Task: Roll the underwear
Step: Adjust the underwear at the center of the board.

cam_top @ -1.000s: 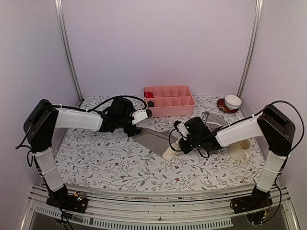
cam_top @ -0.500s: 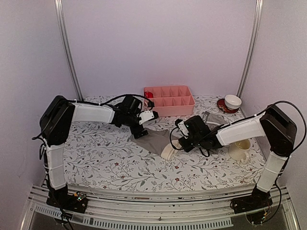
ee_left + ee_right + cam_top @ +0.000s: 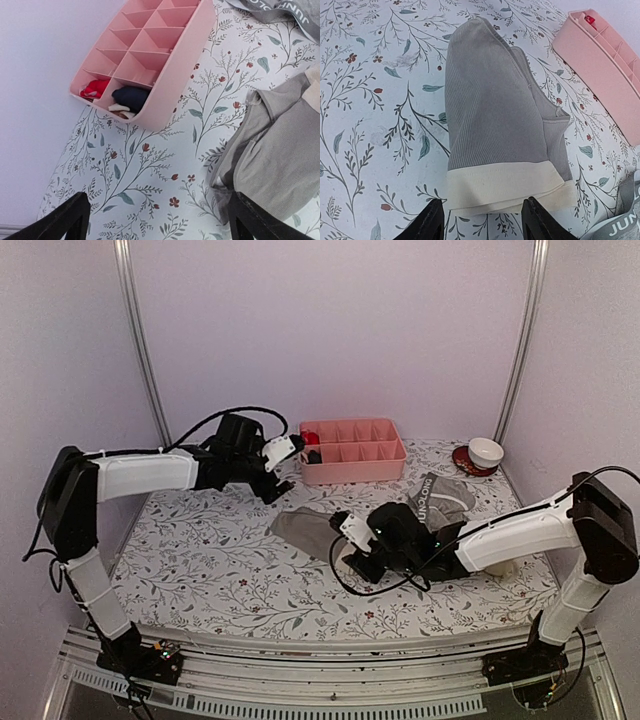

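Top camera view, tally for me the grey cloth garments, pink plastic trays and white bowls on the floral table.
Grey cloth garments: 2 (briefs with pale waistband, boxer-briefs with dark lettered waistband)
Pink divided plastic tray: 1
White bowl: 1
Total: 4

Left arm (image 3: pixel 150 472) stretched forward and inward, left hand (image 3: pixel 160 226) spread wide and empty, right arm (image 3: pixel 510 535) reaching toward centre, right hand (image 3: pixel 485 222) low, fingers parted, gripping nothing
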Motion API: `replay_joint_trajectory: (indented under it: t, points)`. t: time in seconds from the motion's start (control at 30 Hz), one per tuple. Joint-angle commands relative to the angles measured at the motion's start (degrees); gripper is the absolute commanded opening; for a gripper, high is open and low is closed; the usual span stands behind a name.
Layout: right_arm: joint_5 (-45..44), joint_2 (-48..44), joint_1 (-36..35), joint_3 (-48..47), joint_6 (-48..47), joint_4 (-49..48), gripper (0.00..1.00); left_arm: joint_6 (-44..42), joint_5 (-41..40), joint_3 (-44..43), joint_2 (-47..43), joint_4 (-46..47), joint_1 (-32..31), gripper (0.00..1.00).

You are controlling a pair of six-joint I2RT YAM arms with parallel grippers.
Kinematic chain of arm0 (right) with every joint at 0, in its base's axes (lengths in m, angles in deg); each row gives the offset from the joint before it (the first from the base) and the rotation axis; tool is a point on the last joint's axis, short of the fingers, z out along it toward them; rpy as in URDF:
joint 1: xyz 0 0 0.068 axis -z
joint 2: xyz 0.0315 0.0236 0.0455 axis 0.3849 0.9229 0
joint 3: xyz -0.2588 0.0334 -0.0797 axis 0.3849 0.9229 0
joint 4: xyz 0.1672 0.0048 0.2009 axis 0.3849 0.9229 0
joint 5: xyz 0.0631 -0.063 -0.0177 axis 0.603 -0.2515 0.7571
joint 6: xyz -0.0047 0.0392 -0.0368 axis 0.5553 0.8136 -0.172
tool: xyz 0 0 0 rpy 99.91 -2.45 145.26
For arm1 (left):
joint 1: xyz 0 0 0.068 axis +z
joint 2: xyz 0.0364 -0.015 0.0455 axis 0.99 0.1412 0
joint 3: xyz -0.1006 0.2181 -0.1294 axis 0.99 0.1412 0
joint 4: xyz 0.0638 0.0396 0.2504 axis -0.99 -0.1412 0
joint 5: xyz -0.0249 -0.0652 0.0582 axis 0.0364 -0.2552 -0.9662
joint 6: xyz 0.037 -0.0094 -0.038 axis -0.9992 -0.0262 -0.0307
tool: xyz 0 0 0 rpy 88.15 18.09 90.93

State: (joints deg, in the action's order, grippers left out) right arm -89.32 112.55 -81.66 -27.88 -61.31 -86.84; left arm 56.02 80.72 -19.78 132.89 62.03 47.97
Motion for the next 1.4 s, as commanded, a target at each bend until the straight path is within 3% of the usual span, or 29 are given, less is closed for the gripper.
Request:
replay_joint_trajectory:
  t: [0.0,0.07,0.2,0.4,0.63,0.93,1.03,1.13,1.37]
  points:
    - [0.17,4.76,0.03,-4.0,-1.78,0.43,0.54,-4.14,2.83,7.08,-3.5,-1.47,3.28,0.98]
    - [-1.61,6.81,0.08,-6.39,-1.14,2.56,0.59,-5.32,5.23,8.47,-3.36,-4.51,4.79,0.96]
    - [-0.08,8.81,1.28,-8.57,2.58,4.44,0.59,-6.4,11.38,9.73,-1.63,-8.32,7.66,0.93]
    - [-0.15,11.6,2.61,-9.82,3.62,6.97,0.4,-5.5,14.51,8.02,2.89,-7.72,8.25,0.92]
    - [1.65,13.36,3.44,-10.21,4.56,9.94,0.31,-3.17,18.1,3.61,7.81,-7.85,8.04,0.93]
    - [6.58,11.36,4.07,-6.77,7.37,13.19,0.25,2.17,10.59,-2.74,16.55,-7.78,6.84,0.86]
    - [7.42,9.39,4.54,-6.47,8.2,13.29,0.28,2.41,10.24,-2.96,17.04,-8.05,6.75,0.85]
    - [12.17,5.22,8.06,-6.34,12.89,12.33,0.4,2.25,10.9,-2.01,15.61,-8.12,6.75,0.86]
    - [17.31,1.72,17.02,-6.92,22.43,11.26,0.54,2.47,12.02,-0.4,13.57,-7.63,6.11,0.86]
